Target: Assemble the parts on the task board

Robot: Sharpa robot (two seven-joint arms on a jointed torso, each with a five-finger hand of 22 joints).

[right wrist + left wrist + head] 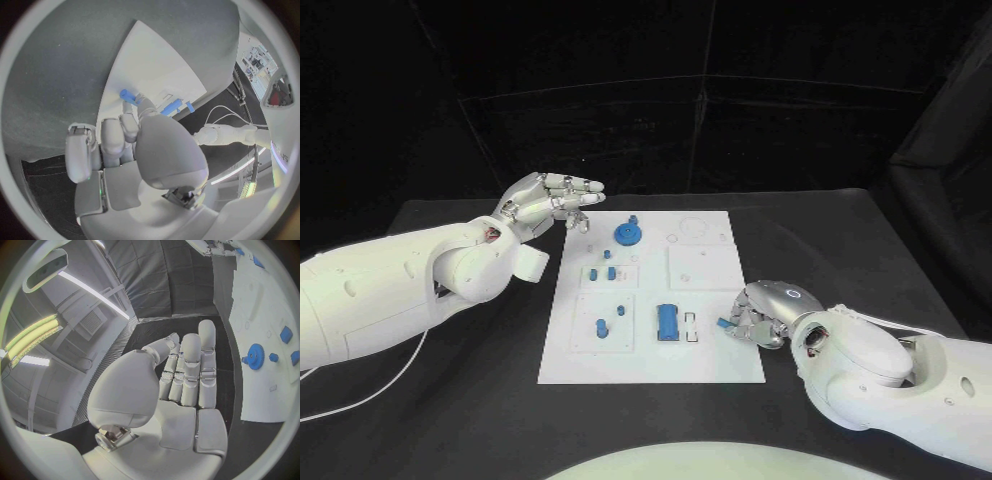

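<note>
Right hand (759,318): pinching a small blue part (728,323) at the white board's (708,368) edge. Left hand (553,200): partly closed, empty, raised. Step: placing; next, likely seat it in a slot.

A black, matte worktop (473,400) spreads under everything; black fabric curtains (733,90) hang in folds behind its far edge; a thin white cable (358,400) lies across its near-left part.

one task board (711,262), two hands, and roughly eight blue parts (some tiny).
</note>
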